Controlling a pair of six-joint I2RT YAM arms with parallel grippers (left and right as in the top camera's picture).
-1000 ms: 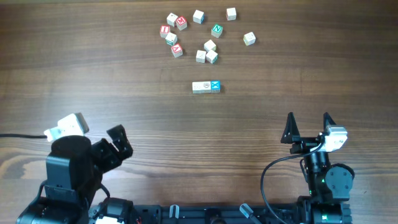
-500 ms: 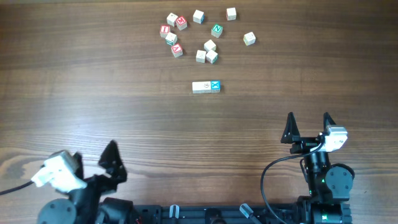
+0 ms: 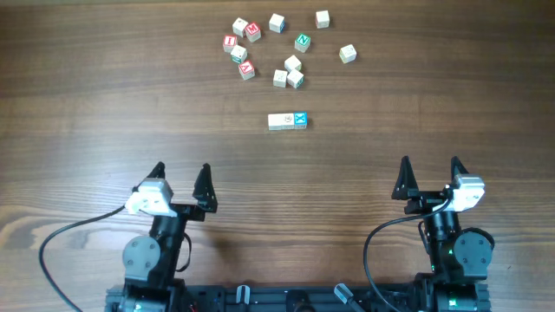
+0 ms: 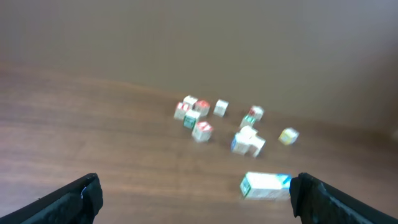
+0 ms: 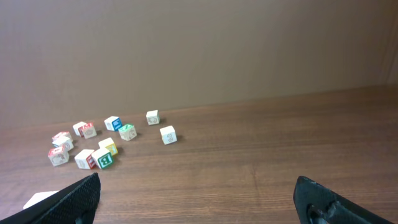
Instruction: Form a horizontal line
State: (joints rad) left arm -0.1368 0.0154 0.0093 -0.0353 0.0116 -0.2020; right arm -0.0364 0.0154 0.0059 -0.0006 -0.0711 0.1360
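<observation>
While the line (image 3: 287, 121) is looking finished mid-frame, left gripper (image 3: 181, 171) and right gripper (image 3: 429, 165) are hanging wide and empty at the bottom.

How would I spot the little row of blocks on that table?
On the wooden table, find the loose letter cubes near the far edge. Apart from them, toward the table's middle, lies the horizontal line: the only three cubes set in a straight touching row, two pale, one cyan-faced at its right end.

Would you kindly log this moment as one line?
left claw: open, empty | right claw: open, empty | horizontal line: three cubes touching | loose cubes: scattered beyond it
</observation>
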